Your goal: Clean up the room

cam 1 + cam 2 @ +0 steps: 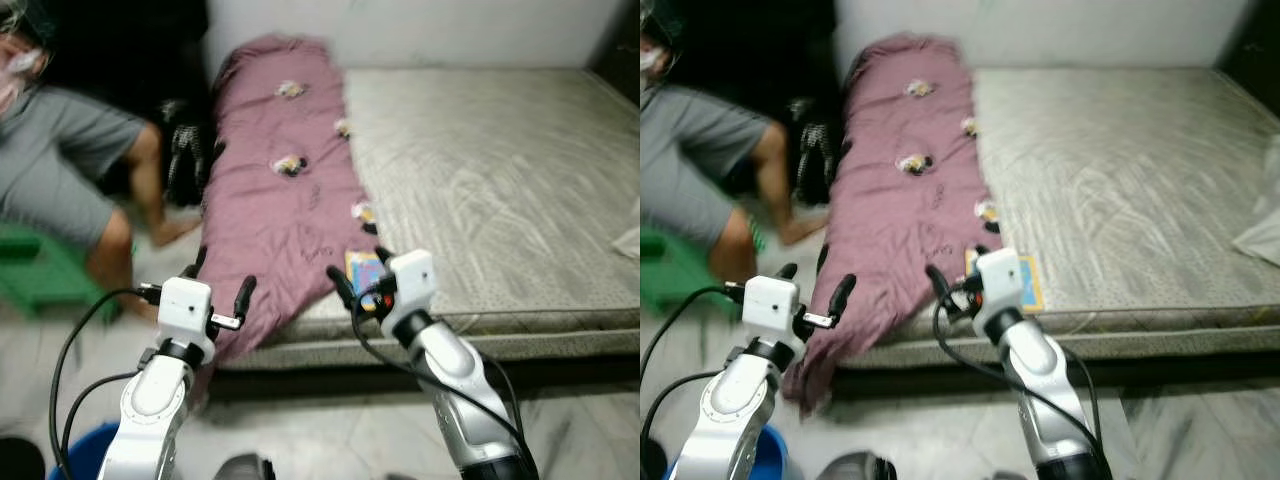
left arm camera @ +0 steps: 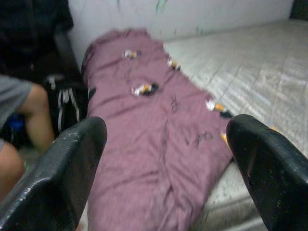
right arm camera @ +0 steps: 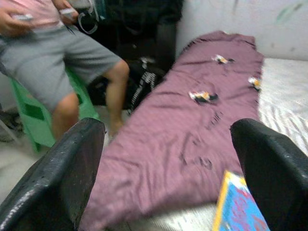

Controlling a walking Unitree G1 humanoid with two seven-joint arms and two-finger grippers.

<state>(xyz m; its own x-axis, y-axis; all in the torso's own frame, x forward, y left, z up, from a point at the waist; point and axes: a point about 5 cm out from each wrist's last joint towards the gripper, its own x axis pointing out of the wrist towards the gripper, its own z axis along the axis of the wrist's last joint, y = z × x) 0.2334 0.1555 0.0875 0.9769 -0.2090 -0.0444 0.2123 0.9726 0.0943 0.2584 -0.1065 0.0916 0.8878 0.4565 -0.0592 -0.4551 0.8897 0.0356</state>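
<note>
A mauve blanket [image 1: 270,210] with small cartoon prints lies along the left side of a grey mattress [image 1: 480,170] and hangs over its near corner. A flat blue and yellow book [image 1: 362,270] lies at the mattress's front edge beside the blanket. My left gripper [image 1: 220,280] is open, raised in front of the blanket's hanging corner. My right gripper [image 1: 358,275] is open too, held just before the book. In the right wrist view the book [image 3: 238,207] shows between the black fingers [image 3: 53,178].
A person [image 1: 70,170] in grey shorts sits on a green stool [image 1: 40,275] at the left. A dark bag [image 1: 185,160] leans by the bed. A blue bin [image 1: 85,450] stands by my left arm. Something white [image 1: 628,240] lies at the mattress's right edge.
</note>
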